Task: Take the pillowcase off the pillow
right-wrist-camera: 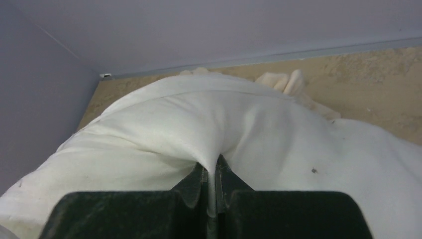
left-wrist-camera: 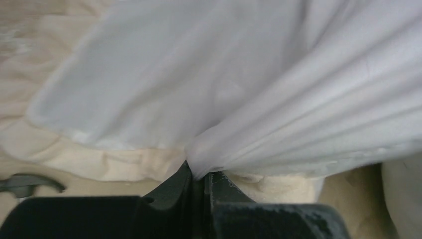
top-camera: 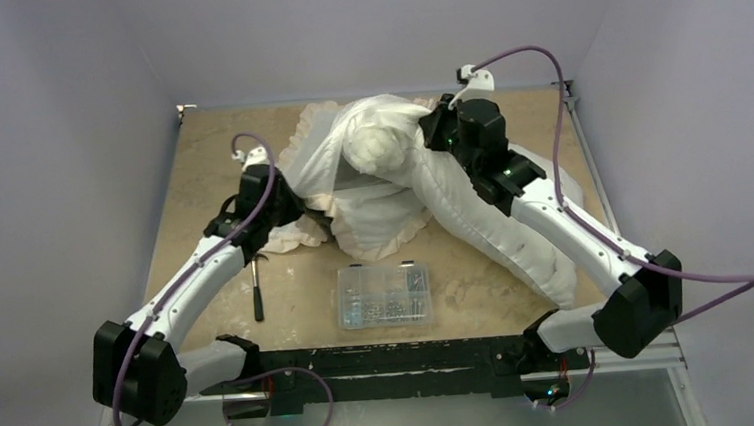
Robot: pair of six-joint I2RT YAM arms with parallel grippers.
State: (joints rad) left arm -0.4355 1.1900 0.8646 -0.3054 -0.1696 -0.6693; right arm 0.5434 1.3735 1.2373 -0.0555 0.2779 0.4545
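Observation:
The pillowcase is thin white fabric with a cream frill, bunched at the table's middle left. The left wrist view shows its white cloth drawn into taut folds above the frill. My left gripper is shut on a pinch of that cloth at its left edge. The plump off-white pillow runs from the back centre down to the front right. At its raised back end my right gripper is shut on a fold of the pillow.
A clear plastic box of small parts lies near the front centre. A dark-handled tool lies on the table by my left arm. Grey walls close in the back and both sides.

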